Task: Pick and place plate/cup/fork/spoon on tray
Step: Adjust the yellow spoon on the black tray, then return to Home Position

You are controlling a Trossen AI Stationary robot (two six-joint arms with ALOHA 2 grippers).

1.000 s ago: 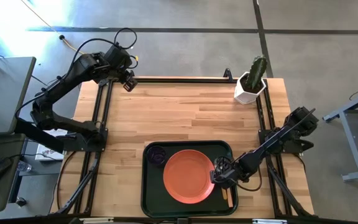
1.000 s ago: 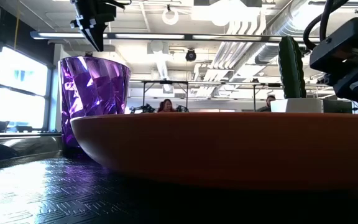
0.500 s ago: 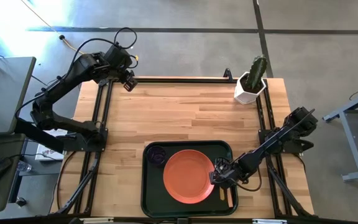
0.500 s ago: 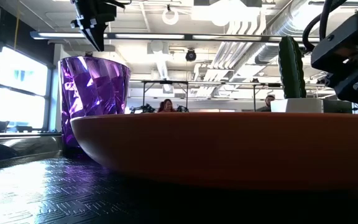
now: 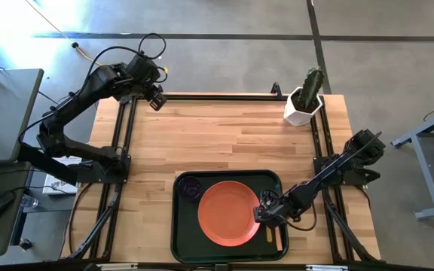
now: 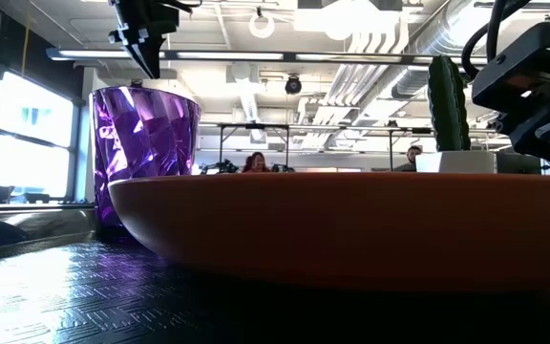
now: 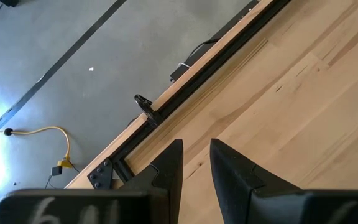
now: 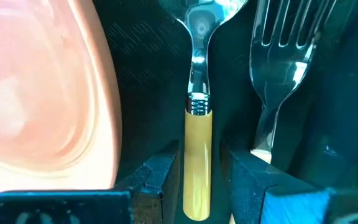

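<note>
Looking straight down: tray (image 5: 181,233) at the table's near edge, holding plate (image 5: 229,213) at centre and cup (image 5: 191,187) in its far left corner. Right gripper (image 5: 264,214) low over the strip of tray between plate rim and right tray rim, where a sliver of wooden handle shows. Left gripper (image 5: 155,98) parked well apart at the table's far left corner, clear of the work. Cactus pot (image 5: 303,107) at the far right corner, outside the tray.

Viewing at table height: plate (image 6: 342,225) filling the frame, cup (image 6: 144,134) upright behind it at left, cactus pot (image 6: 454,129) beyond. Right arm's dark housing hanging at upper right.

Viewing from the left wrist: left gripper (image 7: 196,163) over bare table (image 7: 303,106) near its edge rail, fingers a narrow gap apart, gripping nothing.

Viewing from the right wrist: spoon (image 8: 197,118) lying flat on the tray (image 8: 145,74), handle between the right gripper (image 8: 197,165) fingers, one finger (image 8: 160,171) on each side with a thin gap showing, so parted rather than pinching. Fork (image 8: 278,68) parallel just beside the spoon, plate (image 8: 42,87) on the other side. Judged placement logic: cutlery laid side by side in the free strip beside the plate. All four items apparently on the tray; release of the spoon likely done or nearly so.
</note>
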